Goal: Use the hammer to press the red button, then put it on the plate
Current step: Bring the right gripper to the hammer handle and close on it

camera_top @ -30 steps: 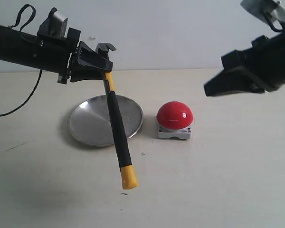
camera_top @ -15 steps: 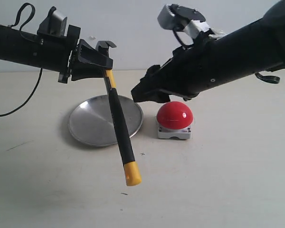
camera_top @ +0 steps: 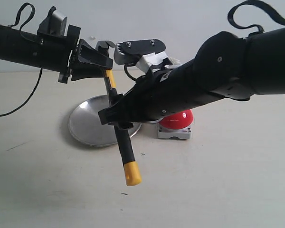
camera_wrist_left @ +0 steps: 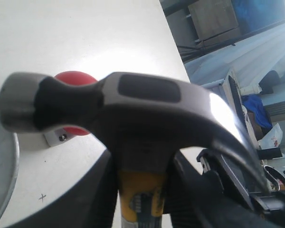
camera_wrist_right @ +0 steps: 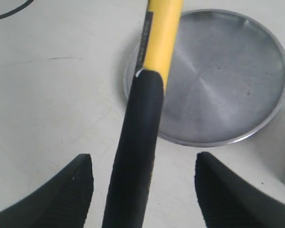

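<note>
My left gripper (camera_top: 100, 65) is shut on the hammer (camera_top: 124, 149) just below its dark head (camera_wrist_left: 118, 102), and the black-and-yellow handle hangs down in front of the plate (camera_top: 88, 124). My right gripper (camera_top: 115, 119) has reached across the middle. It stands open with the handle's black grip (camera_wrist_right: 135, 156) between its fingers (camera_wrist_right: 76, 190), not touching either. The red button (camera_top: 180, 118) on its grey base sits right of the plate, partly hidden behind the right arm; it shows beyond the hammer head as the red button (camera_wrist_left: 72, 78). The silver plate (camera_wrist_right: 228, 80) lies beneath the handle.
The pale tabletop (camera_top: 218, 180) spreads around the plate and button. A black cable (camera_top: 23, 102) loops down from the left arm at the far left. The right arm (camera_top: 218, 76) spans the scene above the button.
The right arm has swept from the right edge leftward across the button, and its open gripper now straddles the hammer handle. The left arm and hammer have barely moved.
</note>
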